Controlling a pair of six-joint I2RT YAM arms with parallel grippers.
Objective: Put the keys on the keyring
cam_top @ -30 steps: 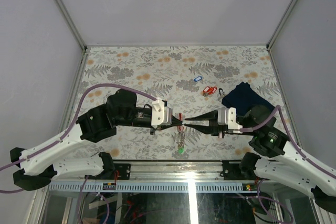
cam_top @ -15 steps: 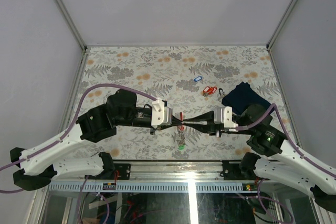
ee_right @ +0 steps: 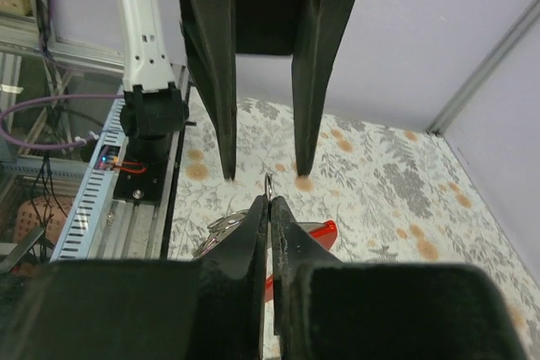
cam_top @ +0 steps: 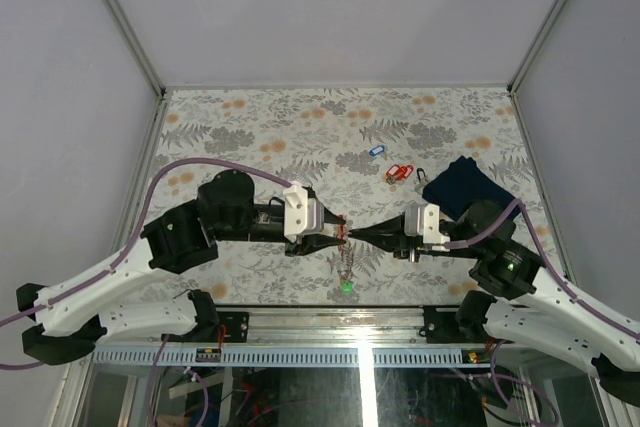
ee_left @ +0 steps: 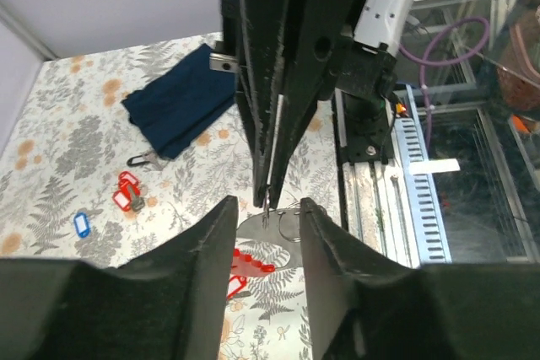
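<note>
The keyring was up in the air above the near middle of the table. Its thin wire was pinched in the tips of the right gripper, whose jaws were pressed together on it. Below it hung a small bunch of keys, with a red tag close under the ring and a green tag lowest. The left gripper met it tip to tip, jaws parted and gripping nothing, straddling the right one's tips. Farther back on the right lay a blue-tagged key, red-tagged keys, a small black clip and a folded navy cloth.
</note>
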